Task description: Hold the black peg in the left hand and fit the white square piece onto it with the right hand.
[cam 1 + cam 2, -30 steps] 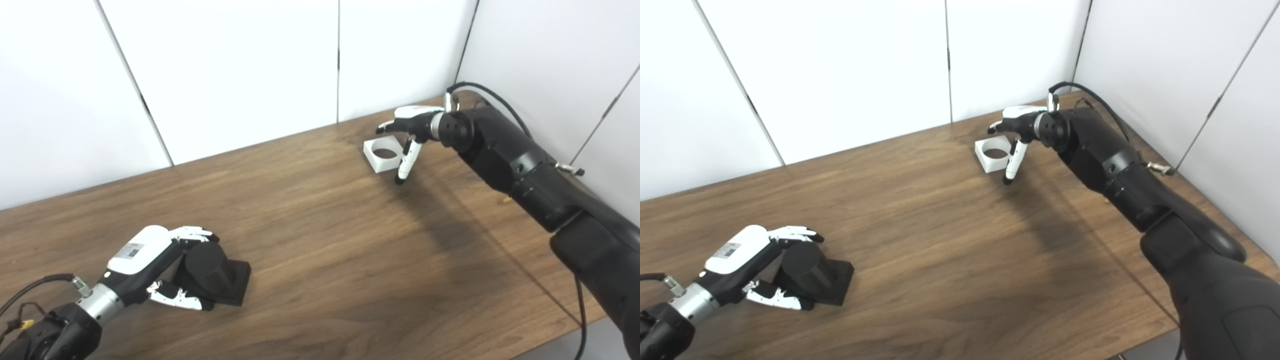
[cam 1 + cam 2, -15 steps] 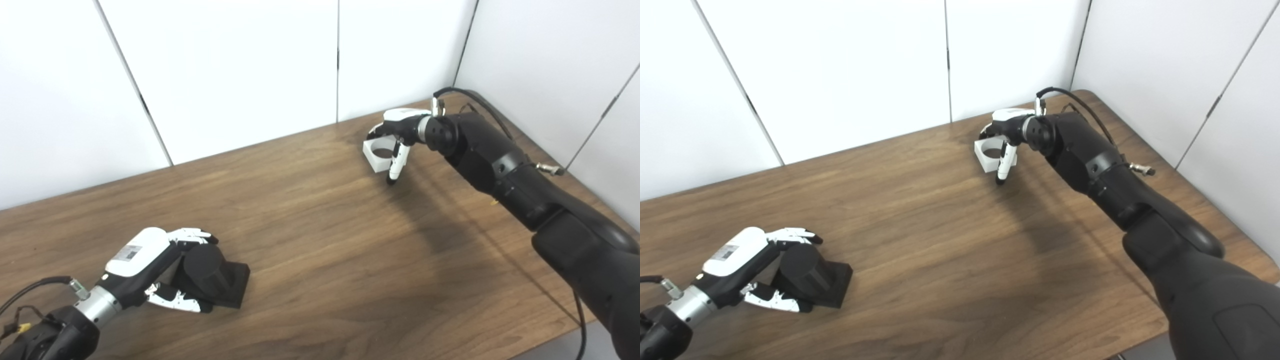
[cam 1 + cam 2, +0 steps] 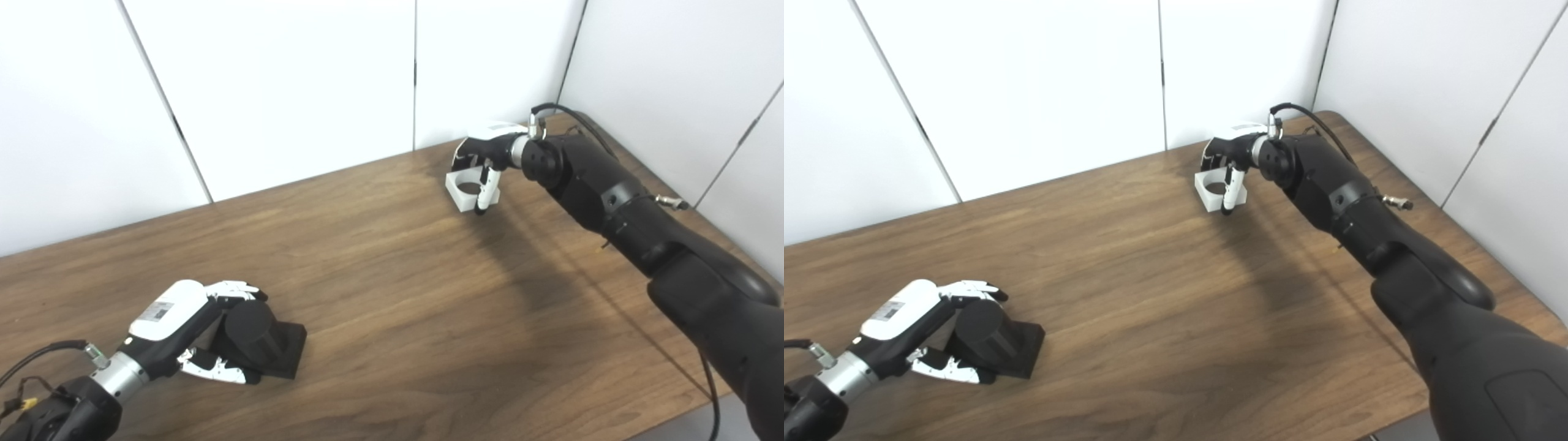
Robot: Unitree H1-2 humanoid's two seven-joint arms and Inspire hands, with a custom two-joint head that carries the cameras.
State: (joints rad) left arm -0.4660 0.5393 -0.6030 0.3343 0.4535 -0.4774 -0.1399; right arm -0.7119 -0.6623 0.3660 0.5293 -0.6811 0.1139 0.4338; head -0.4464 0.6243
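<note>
Two hands work at opposite ends of the table [image 3: 392, 294]: the left hand [image 3: 184, 331] is wrapped around the black peg [image 3: 257, 337] near the front left, while the right hand [image 3: 484, 165] curls over the white square piece [image 3: 468, 193] at the far right, one finger down its near side. The step in hand looks like grasping the piece, though I cannot tell if the grip has closed. Next, it needs a firm pinch and a lift.

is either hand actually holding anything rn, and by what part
The left hand is closed around the round post of the black peg, which rests on the table. The right hand brackets the white square piece; a firm grip cannot be told.
</note>
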